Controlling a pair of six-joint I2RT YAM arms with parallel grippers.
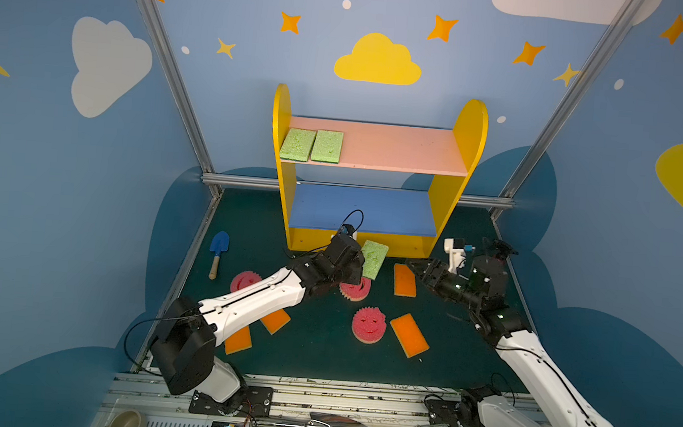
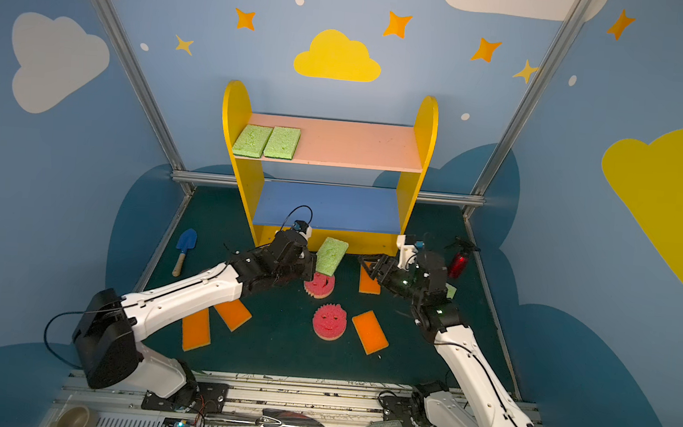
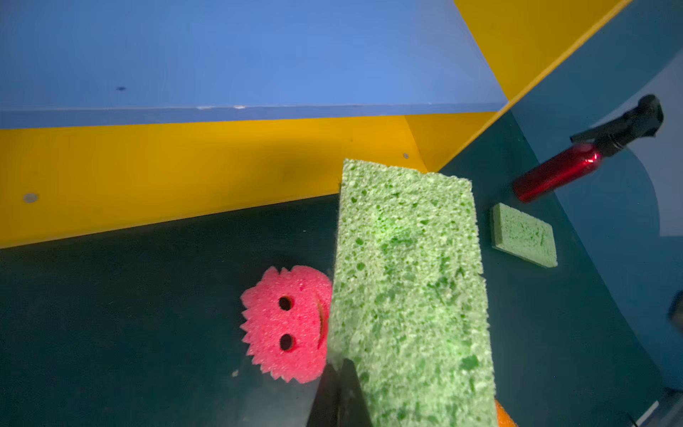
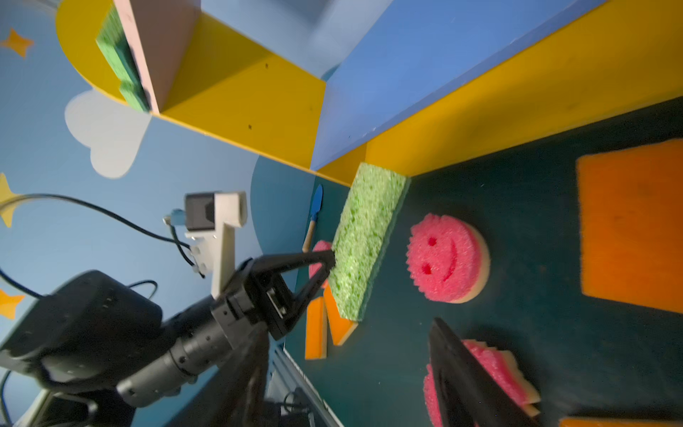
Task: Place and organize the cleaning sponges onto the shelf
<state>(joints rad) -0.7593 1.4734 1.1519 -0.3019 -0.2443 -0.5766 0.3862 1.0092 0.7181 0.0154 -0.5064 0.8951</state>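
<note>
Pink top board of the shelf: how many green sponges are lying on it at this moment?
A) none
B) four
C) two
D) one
C: one green sponge and a second green sponge lie flat side by side on the pink top board, at its end on the left of both top views.

I have my left arm stretched forward, left claw (image 1: 362,266) pinched shut on a green sponge (image 1: 374,259) just in front of the shelf (image 1: 451,198) base. My right claw (image 1: 410,266) hangs before that base too, jaws apart.

Tops high, wrists near; common shelf (image 1: 399,148)
</note>
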